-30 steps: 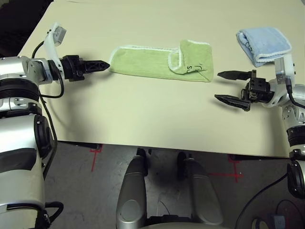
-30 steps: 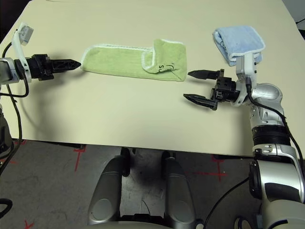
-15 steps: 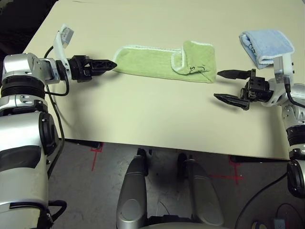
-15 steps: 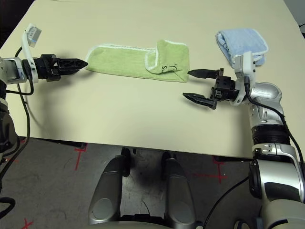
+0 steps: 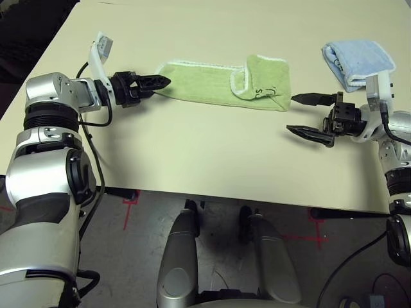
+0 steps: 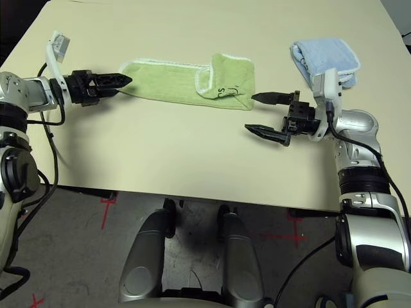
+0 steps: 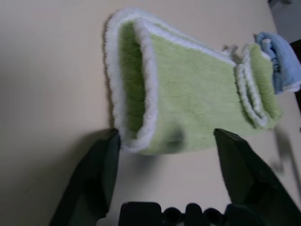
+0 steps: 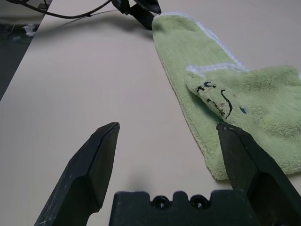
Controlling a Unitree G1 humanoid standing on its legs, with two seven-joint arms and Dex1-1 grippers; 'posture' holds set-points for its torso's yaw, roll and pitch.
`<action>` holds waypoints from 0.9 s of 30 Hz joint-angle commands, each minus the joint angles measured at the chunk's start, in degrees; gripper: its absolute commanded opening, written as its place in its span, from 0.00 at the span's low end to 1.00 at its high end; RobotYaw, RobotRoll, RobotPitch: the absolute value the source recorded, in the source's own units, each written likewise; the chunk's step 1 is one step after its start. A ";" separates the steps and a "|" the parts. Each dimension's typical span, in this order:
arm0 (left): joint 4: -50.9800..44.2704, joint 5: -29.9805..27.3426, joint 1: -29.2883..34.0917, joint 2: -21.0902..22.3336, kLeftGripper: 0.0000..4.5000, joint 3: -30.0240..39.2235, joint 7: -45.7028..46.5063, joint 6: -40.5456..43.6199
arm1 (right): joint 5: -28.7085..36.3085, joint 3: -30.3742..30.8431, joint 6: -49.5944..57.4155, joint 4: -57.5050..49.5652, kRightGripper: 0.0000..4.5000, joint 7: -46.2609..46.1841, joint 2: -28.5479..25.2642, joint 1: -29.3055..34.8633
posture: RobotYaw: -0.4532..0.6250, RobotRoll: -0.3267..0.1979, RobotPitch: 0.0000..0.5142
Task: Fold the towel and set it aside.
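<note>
here the light green terry-cloth towel with white stitched edging lies as a long folded strip on the beige table, its right end doubled back to show a small dark printed mark. the left gripper is at the towel's left end, its 2 black fingers apart on either side of the layered hem, not pressed onto it. the right gripper sits just beside the towel's right end, fingers spread wide, holding nothing. a smaller light blue folded towel rests beyond the right arm.
</note>
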 commanded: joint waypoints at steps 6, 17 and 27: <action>2.68 0.35 0.12 0.02 0.16 0.16 1.89 -0.39 | -0.05 0.34 0.17 -1.14 1.00 -0.11 -0.62 1.19 | 0.50 0.62 0.56; 1.46 -0.33 -1.88 1.43 0.00 2.08 3.41 -1.84 | 2.15 -2.55 2.71 1.42 1.00 -4.34 -0.42 0.63 | 0.51 0.62 0.56; -2.27 1.27 1.11 6.41 0.00 -0.09 1.01 -2.13 | 1.08 -2.63 0.20 5.15 1.00 -5.72 -0.04 -0.75 | 0.53 0.62 0.56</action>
